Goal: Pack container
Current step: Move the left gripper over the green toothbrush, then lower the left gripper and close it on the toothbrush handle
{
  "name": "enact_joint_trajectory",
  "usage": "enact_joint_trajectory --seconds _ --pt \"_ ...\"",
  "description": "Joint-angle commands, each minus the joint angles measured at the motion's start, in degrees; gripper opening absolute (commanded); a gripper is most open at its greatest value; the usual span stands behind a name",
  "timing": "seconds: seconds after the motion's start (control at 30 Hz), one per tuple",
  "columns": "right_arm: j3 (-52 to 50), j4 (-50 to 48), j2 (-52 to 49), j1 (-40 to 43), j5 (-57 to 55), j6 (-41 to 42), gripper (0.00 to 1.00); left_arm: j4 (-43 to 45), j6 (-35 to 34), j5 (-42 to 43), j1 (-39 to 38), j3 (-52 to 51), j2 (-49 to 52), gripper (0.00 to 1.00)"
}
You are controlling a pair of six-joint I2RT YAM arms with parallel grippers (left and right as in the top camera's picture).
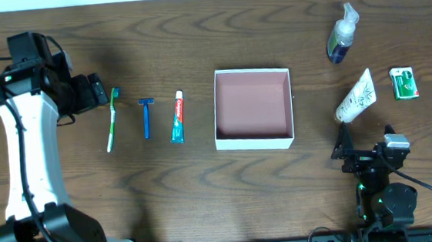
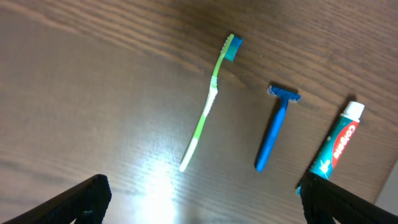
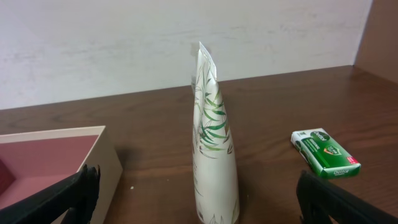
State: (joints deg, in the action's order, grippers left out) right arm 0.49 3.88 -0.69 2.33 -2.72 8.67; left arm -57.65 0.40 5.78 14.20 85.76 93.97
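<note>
Holding the nearer left gripper point(image 1: 96, 92) open and empty, we find the slim green plastic toothbrush point(image 1: 112, 120) just at its 4 o'clock, lying 12-to-6.

Slightly glossy wood-grain table point(image 1: 205, 184); glossy plastic toothbrush point(image 2: 207, 106); matt card-like container point(image 1: 254, 139).

Dark wood-grain table point(image 1: 206, 191). On the left, side by side but not touching: a green toothbrush point(image 1: 112, 120), a blue razor point(image 1: 146, 117) and a toothpaste tube point(image 1: 177, 117). The square white container point(image 1: 254, 142) with the pink inside sits mid-table. To the right are a pump bottle point(image 1: 342, 34), a leaf-print white tube point(image 1: 355, 96) and a small green box point(image 1: 404, 84).
</note>
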Motion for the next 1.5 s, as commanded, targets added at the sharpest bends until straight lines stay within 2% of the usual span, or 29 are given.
enact_joint_trajectory --seconds 0.0,0.13,0.37,0.53,1.47 --pt "-0.17 0.20 0.31 -0.57 0.17 -0.61 0.99 1.05 5.07 -0.50 0.26 0.61 2.86 0.98" --pt "-0.17 0.20 0.31 -0.57 0.17 -0.61 0.99 1.14 8.41 -0.50 0.26 0.61 7.04 0.98" --pt "-0.17 0.20 0.31 -0.57 0.17 -0.61 0.99 2.36 8.81 -0.50 0.26 0.61 13.05 0.98" --pt "-0.17 0.20 0.31 -0.57 0.17 -0.61 0.99 2.47 12.04 -0.52 0.26 0.59 15.19 0.98" --pt "-0.17 0.20 0.31 -0.57 0.17 -0.61 0.99 4.22 12.02 -0.52 0.26 0.28 21.77 0.98"
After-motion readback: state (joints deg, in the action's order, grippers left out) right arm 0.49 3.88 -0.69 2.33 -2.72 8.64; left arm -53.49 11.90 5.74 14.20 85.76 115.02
